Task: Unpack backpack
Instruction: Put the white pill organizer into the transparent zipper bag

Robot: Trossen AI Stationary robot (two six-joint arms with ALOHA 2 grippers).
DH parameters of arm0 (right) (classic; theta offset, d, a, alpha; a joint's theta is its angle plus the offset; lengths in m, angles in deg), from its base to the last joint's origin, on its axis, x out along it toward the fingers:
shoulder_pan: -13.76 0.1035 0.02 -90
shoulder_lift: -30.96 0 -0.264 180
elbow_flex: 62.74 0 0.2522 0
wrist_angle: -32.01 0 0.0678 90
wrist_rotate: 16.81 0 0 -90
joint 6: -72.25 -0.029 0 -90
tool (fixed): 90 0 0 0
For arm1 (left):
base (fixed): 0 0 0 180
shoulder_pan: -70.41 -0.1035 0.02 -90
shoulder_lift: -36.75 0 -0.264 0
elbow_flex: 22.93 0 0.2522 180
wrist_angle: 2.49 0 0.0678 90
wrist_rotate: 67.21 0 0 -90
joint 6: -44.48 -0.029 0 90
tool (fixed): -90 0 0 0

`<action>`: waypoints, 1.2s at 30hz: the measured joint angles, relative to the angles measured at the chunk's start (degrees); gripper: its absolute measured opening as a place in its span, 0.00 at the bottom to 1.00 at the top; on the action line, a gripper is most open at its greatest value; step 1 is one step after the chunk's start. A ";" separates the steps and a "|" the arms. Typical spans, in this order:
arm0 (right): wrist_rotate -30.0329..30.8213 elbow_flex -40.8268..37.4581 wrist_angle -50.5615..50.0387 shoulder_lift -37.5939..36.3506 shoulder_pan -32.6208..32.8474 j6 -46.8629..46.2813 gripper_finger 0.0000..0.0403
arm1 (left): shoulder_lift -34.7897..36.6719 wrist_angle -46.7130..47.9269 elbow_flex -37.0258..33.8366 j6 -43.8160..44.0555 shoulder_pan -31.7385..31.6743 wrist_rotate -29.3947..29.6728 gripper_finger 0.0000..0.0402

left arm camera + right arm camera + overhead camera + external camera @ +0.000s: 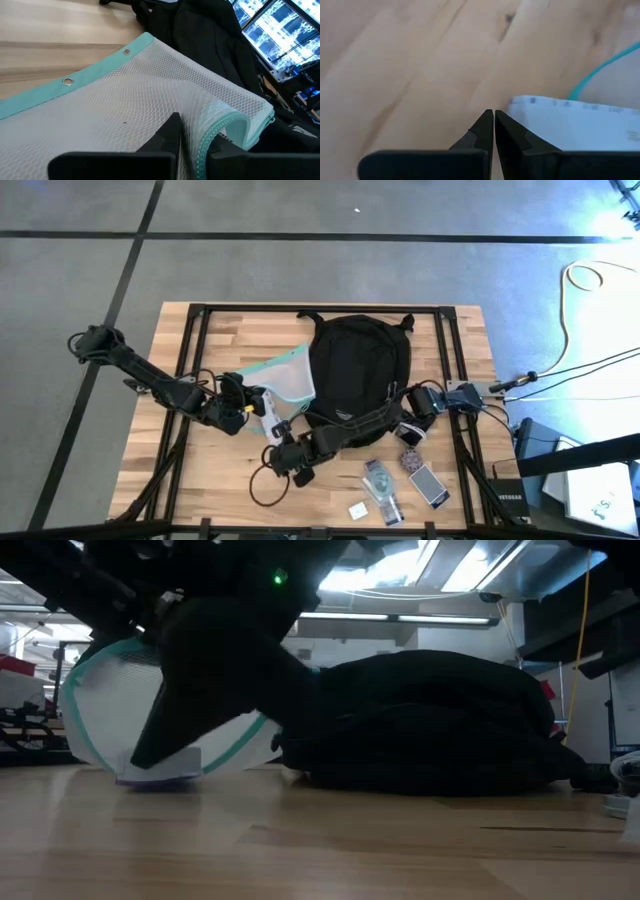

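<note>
The black backpack [360, 370] lies flat at the middle of the table's far half, a dark mound in the low view [430, 720]. Against its left side is a clear mesh pouch with teal edges [285, 375], raised off the table on my left gripper [250, 402], which is shut on it. My right arm reaches across the backpack's near side. Its gripper [272, 432] is shut and points down at the wood beside a flat white packet [570, 125] under the pouch [110, 710]. Whether it touches the packet, I cannot tell. My left gripper pinches the pouch's teal zipper edge [212, 132] and the mesh beside it between its two fingers [170, 132]. It comes from the table's left, slanting a little down. The pouch stands up off the table from that hold, with its eyelet edge [67, 82] toward the wood.
Small loose items lie near the front right: a clear packet [380, 480], a round dark thing [412, 460], a flat card-like device [430, 485] and a small white card [358, 510]. A black cable loop [265, 482] hangs from my right arm's gripper. Bare wood shows at the front left.
</note>
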 joint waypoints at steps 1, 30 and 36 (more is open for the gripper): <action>-1.04 -0.57 0.08 -0.06 -0.07 -1.37 0.00 | 0.00 0.01 0.00 0.00 0.00 -0.04 0.00; 26.29 -2.95 -3.57 -0.89 -0.66 -5.81 0.00 | 0.00 -3.56 0.00 5.64 3.87 -6.01 0.00; 34.30 -2.95 -9.62 -2.56 -0.67 -9.77 0.00 | 0.00 -3.39 0.00 5.64 3.80 -5.99 0.00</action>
